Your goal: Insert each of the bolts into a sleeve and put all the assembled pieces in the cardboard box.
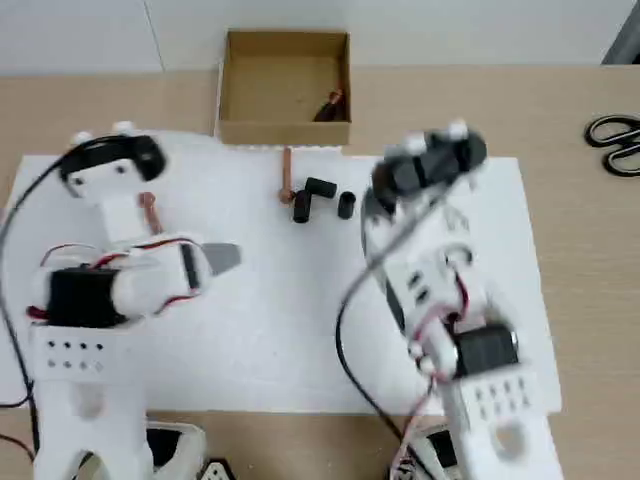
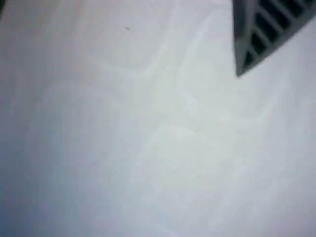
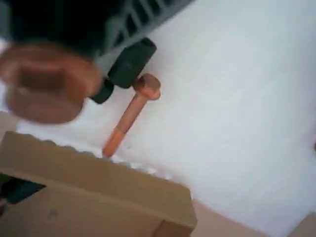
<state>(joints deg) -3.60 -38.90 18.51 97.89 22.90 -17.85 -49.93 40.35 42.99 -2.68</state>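
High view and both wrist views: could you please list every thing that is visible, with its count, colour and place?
cardboard box: one, brown, at the sheet's far edge.
assembled piece: one, black and copper, inside the box.
loose bolts: two, copper, one near the box, one by the left arm.
held bolt: one, copper, in the right gripper.
sleeves: three, black, on the sheet near the box.
foam sheet: one, white, on the table.
table: one, wooden.
scissors: one pair, black, on the table's right side.
left gripper: one, grey-tipped, over the sheet.
right gripper: one, dark, near the sleeves.
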